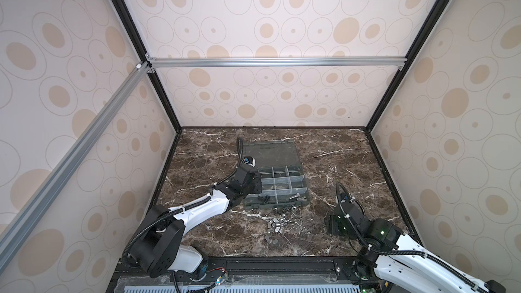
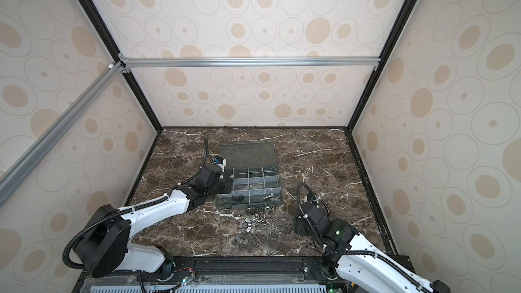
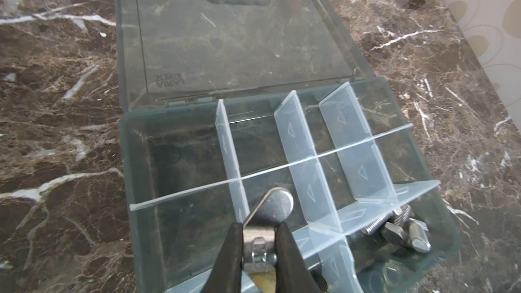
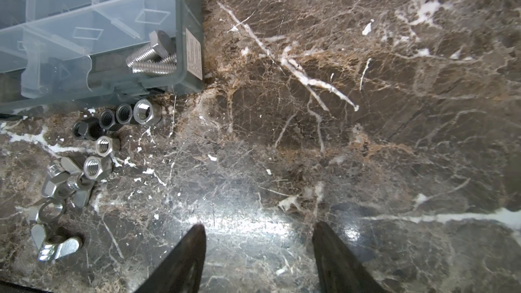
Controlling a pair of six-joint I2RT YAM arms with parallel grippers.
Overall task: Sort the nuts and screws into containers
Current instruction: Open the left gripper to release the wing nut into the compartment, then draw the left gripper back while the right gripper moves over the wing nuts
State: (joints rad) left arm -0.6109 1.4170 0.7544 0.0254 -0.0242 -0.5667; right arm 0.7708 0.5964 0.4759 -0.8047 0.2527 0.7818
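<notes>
My left gripper is shut on a silvery winged nut and holds it above the containers of the open grey organizer box. In both top views that gripper hangs over the box's left side. Silver screws lie in a near corner compartment. Loose hex nuts and winged nuts lie on the table just in front of the box. My right gripper is open and holds nothing, low over bare marble to the right of the nuts.
The box's clear lid lies flat open behind the compartments. A dark screw sits in the near left compartment. The brown marble table is walled on three sides by patterned panels.
</notes>
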